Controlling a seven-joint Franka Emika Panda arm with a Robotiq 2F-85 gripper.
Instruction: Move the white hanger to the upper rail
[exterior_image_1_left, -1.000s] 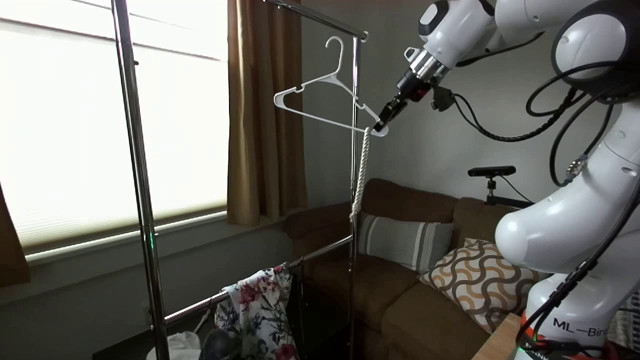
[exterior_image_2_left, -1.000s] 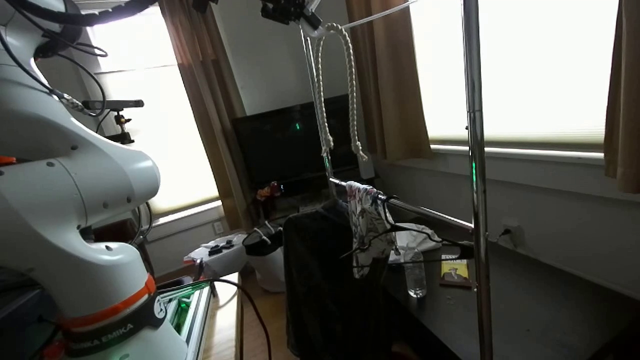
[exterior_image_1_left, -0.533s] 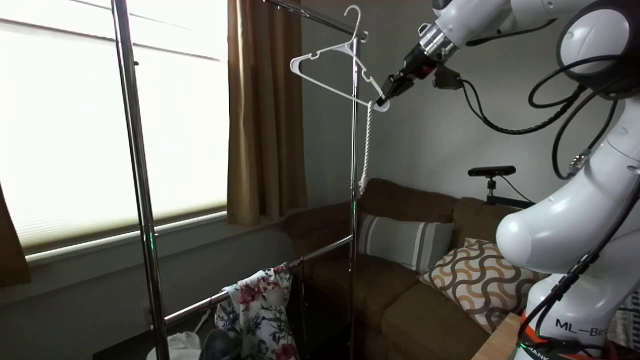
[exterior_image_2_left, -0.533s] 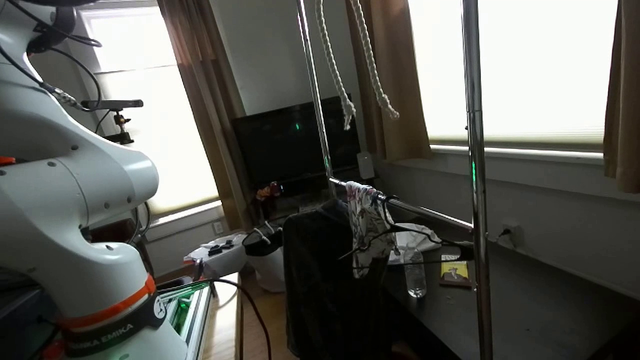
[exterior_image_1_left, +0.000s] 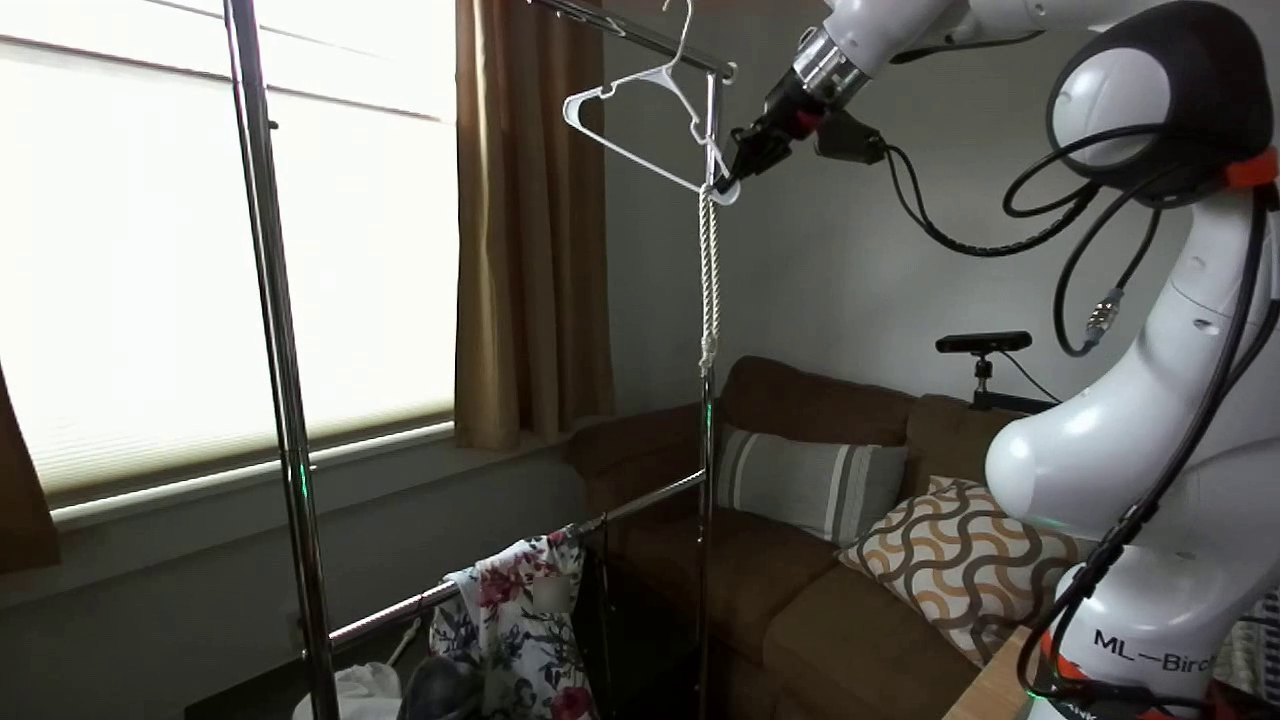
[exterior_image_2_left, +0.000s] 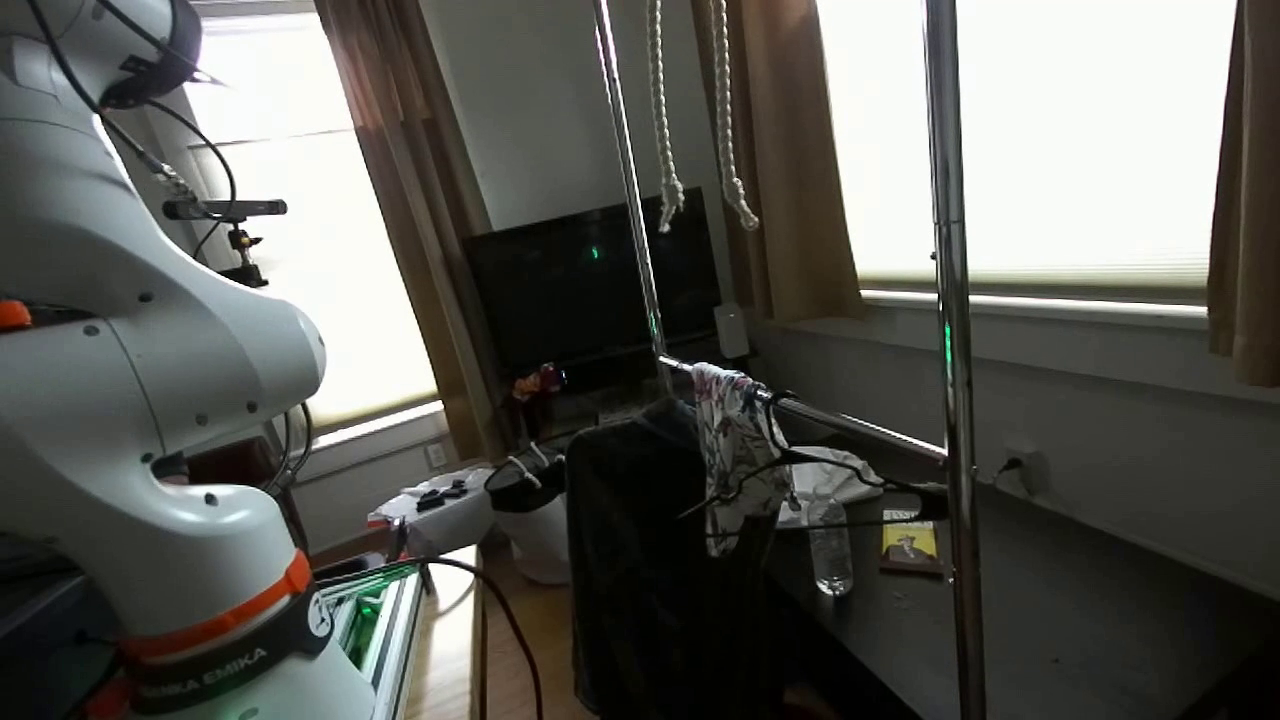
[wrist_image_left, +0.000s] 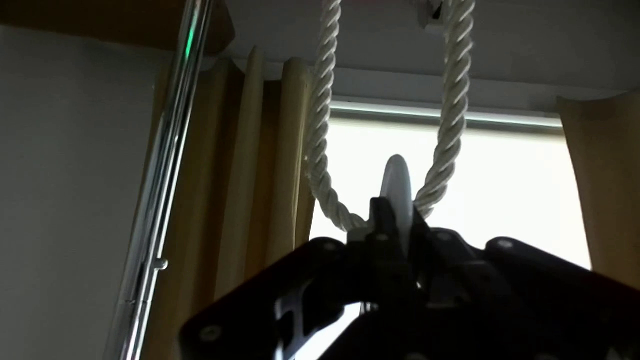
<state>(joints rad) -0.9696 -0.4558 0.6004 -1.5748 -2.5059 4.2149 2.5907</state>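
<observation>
Exterior view, white hanger (exterior_image_1_left: 660, 76) extending up beyond claw (exterior_image_1_left: 727, 184), lower corner clamped in it

The garment rack (exterior_image_1_left: 283, 360) near the tool (exterior_image_1_left: 723, 186) is shared by both exterior views, set back, brown sofa (exterior_image_1_left: 830, 620) or television (exterior_image_2_left: 580, 285) being faced; from close behind the tool, a window (wrist_image_left: 515, 185) is seen upside down in the wrist view.

Home, reads as a living room. Brown fabric sofa (exterior_image_1_left: 815, 400) with a grey pale-striped oblong cushion (exterior_image_1_left: 795, 482) and a white cushion in wavy grey and orange bands (exterior_image_1_left: 960, 565). In an exterior view, a black flat-screen TV (exterior_image_2_left: 570, 285). Brown cloth curtains (exterior_image_1_left: 535, 230) and pale pleated window blinds (exterior_image_1_left: 180, 290) in both exterior views.
</observation>
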